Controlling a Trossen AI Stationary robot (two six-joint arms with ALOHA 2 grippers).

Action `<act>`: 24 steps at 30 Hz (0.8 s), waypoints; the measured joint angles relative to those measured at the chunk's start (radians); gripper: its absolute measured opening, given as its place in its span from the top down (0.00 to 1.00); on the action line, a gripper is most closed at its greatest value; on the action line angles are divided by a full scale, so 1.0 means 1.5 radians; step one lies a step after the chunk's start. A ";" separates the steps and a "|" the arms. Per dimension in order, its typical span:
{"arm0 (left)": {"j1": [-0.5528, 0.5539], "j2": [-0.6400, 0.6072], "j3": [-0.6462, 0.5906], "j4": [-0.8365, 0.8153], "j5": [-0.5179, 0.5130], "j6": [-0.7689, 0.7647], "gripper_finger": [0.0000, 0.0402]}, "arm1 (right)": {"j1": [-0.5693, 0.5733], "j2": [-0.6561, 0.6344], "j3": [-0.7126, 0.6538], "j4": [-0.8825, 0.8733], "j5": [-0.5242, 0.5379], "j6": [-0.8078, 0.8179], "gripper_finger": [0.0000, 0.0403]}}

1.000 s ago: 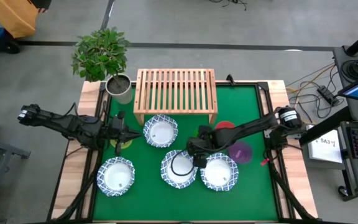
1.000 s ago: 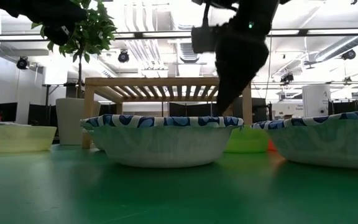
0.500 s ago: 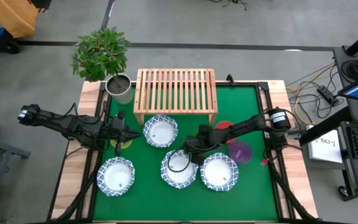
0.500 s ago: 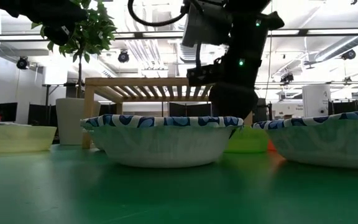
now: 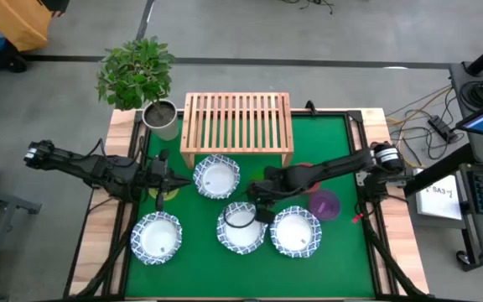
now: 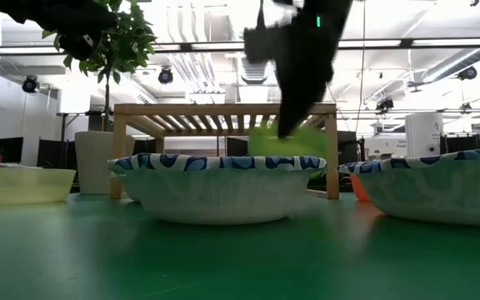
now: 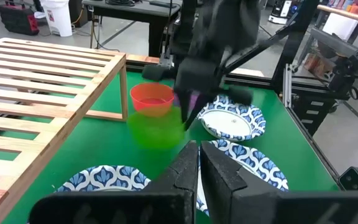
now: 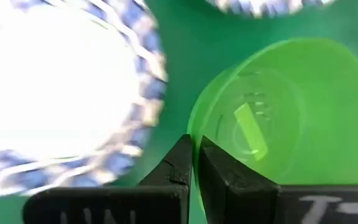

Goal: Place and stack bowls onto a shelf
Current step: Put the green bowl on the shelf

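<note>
My right gripper [image 5: 262, 191] is shut on the small green bowl [image 7: 156, 127], which hangs in the air near the table's middle, just left of the red bowl [image 7: 152, 97]. Several white bowls with blue rims [image 5: 217, 177] [image 5: 241, 226] [image 5: 296, 231] rest on their bases on the green mat. The wooden shelf [image 5: 236, 127] stands on its legs at the far edge. At the table's left, my left gripper [image 5: 168, 180] waits shut above the yellow bowl [image 6: 25, 185] and touches nothing. My right gripper holds the green bowl by its rim [image 8: 194, 144], pinched with one finger inside the bowl and one outside. The fingers come from above, pointing down. The bowl hangs below them, lifted off the mat, higher than the white bowls' rims [image 6: 286, 140].
A purple bowl [image 5: 324, 202] lies on the mat to the right. A grey pot with a leafy plant [image 5: 162, 117] stands at the shelf's left end. The shelf's slatted top carries nothing.
My right gripper has shut on the green bowl's rim and gone up with it. The bowl, which stood on the mat beside the red bowl, now hangs lifted above the white bowls' rims.
</note>
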 joint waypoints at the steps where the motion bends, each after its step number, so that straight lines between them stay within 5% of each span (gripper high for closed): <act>1: 0.000 0.001 0.000 0.001 0.000 0.000 1.00 | 0.000 -0.010 0.012 0.000 -0.021 -0.004 0.98; 7: 0.000 0.010 0.000 0.006 0.000 -0.007 1.00 | 0.007 -0.065 0.076 0.004 -0.134 -0.063 0.98; 13: 0.000 0.036 0.000 0.038 0.000 -0.059 1.00 | 0.007 -0.121 0.142 0.008 -0.130 -0.196 0.98; 21: 0.000 0.083 -0.001 0.088 0.000 -0.098 1.00 | -0.052 -0.159 0.200 0.002 0.103 -0.360 0.98; 24: 0.000 0.093 -0.001 0.093 0.005 -0.112 1.00 | -0.121 -0.157 0.200 -0.026 0.127 -0.371 0.98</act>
